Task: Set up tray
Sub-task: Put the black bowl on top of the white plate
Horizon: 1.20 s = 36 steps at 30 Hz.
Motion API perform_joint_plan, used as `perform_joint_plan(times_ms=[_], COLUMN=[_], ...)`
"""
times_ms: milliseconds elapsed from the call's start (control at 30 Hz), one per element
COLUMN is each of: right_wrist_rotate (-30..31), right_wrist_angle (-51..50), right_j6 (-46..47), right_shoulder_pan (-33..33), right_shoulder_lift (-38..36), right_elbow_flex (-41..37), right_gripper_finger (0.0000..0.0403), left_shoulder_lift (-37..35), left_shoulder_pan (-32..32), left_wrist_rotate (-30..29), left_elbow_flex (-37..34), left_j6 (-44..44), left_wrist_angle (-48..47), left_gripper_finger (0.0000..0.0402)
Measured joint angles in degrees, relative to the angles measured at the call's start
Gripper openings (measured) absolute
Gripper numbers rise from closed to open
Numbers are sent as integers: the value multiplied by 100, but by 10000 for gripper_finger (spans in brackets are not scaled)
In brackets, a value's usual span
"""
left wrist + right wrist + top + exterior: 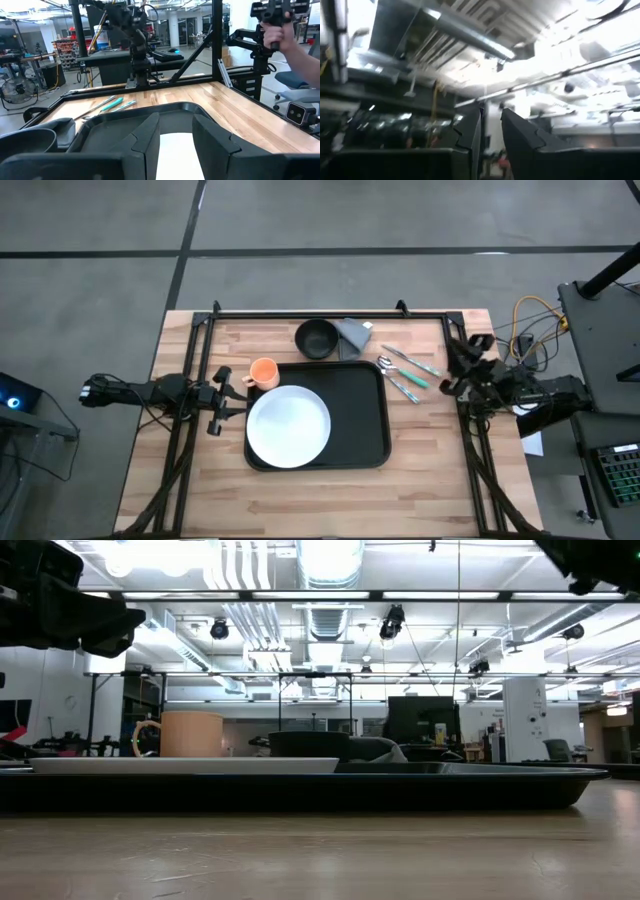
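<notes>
The black tray (350, 415) lies on the middle of the wooden table, with a round white plate (288, 425) resting on its left half. An orange cup (263, 372) stands in the tray's far left corner. My left gripper (228, 393) waits open at the table's left, pointing level toward the tray; its wrist view shows the plate (176, 150) past the fingers (176, 116). My right gripper (452, 376) is at the table's right edge, tipped upward, with a narrow gap (491, 117) and nothing between the fingers.
A black bowl (316, 338) and a grey cloth (352, 334) lie beyond the tray's far edge. Teal-handled cutlery (405, 375) lies right of the tray. Black frame rails (330, 313) border the table. A person's hand (280, 35) shows beyond the table's right side.
</notes>
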Motion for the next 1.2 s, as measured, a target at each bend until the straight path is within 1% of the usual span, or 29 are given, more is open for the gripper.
perform_joint_plan(times_ms=[133, 233, 333, 400, 500, 633, 700, 733, 800, 867, 900, 933, 1067, 1200], right_wrist_rotate=[-7, -26, -204, -296, -306, -392, -797, -1162, -2158, -3108, -3453, -3657, -3746, -3755], right_wrist_angle=[631, 657, 621, 413, -432, -2390, -3348, -3783, -4528, -4883, -5004, -5066, -5086, -5080], right_j6=[-378, -351, -192, -92, -61, 94, 340, 497, 795, 960, 954, 893, 503, 364], right_shoulder_pan=[-140, -269, -415, -534, -785, -1217, -1403, -1504, -1709, -1881, -1942, -1981, -2102, -2267], right_shoulder_lift=[86, 246, 668, 1102, 1924, 3093, 3630, 3889, 4388, 4923, 5174, 5425, 6283, 6886], right_elbow_flex=[12, 174, 420, 620, 1085, 2085, 2698, 2986, 3515, 3883, 4011, 4117, 4460, 4799], right_gripper_finger=[68, 68, 68, 68, 68, 68, 68, 68, 68, 68, 68, 68, 68, 68], left_shoulder_lift=[0, 0, 11, 11, 11, 11, 11, 11, 17, 20, 20, 20, 20, 20], left_shoulder_pan=[0, 1, 0, 0, 2, 0, 1, 2, 2, 0, 0, 0, 1, 0], left_wrist_rotate=[0, 0, -2, 0, -1, 0, -1, -2, -1, 0, 0, 0, -2, -1], left_elbow_flex=[0, 0, 0, 0, 0, 0, 0, 0, 0, 0, 0, 0, 0, 0], left_j6=[0, 0, 0, 0, 0, 0, 0, 0, 0, 0, 0, 0, 0, 0], left_wrist_angle=[-2, -2, -2, -2, -2, -2, -2, -2, -2, -2, -2, -2, -2, -2], left_gripper_finger=[96, 96, 96, 96, 96, 96, 96, 96, 96, 96, 96, 96, 96, 96])
